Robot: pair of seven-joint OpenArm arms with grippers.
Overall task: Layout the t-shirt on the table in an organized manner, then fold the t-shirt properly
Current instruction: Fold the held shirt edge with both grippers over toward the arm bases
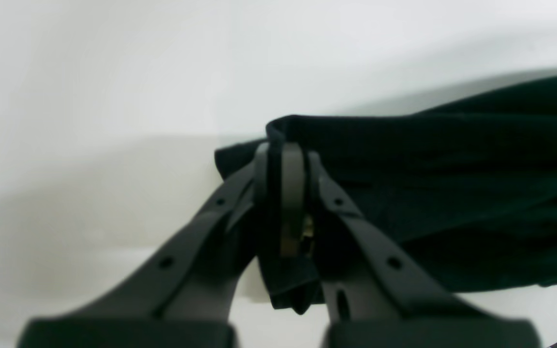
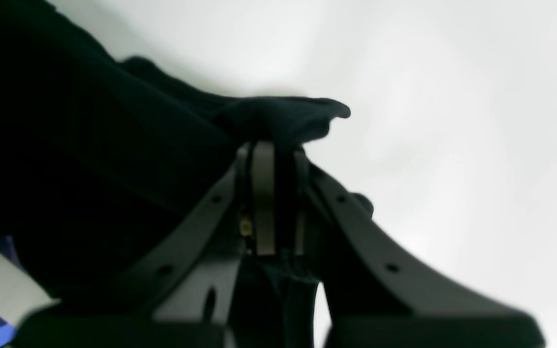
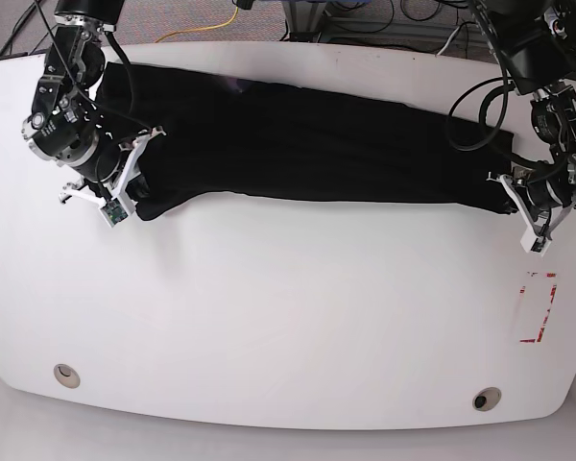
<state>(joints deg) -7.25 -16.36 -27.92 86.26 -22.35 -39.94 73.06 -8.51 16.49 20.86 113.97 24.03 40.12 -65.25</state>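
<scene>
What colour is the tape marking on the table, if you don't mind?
Red, clearest in the base view.

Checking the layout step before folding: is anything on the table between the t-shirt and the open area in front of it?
Nothing visible: the white table in front of the t-shirt is bare.

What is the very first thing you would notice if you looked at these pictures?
A long black t-shirt stretched out like a band across the far side of the big white table. At each end a robot claw is pinching it shut: the right gripper on the picture's left side, the left gripper on its right side. A small red tape mark sits near the table's right edge.
</scene>
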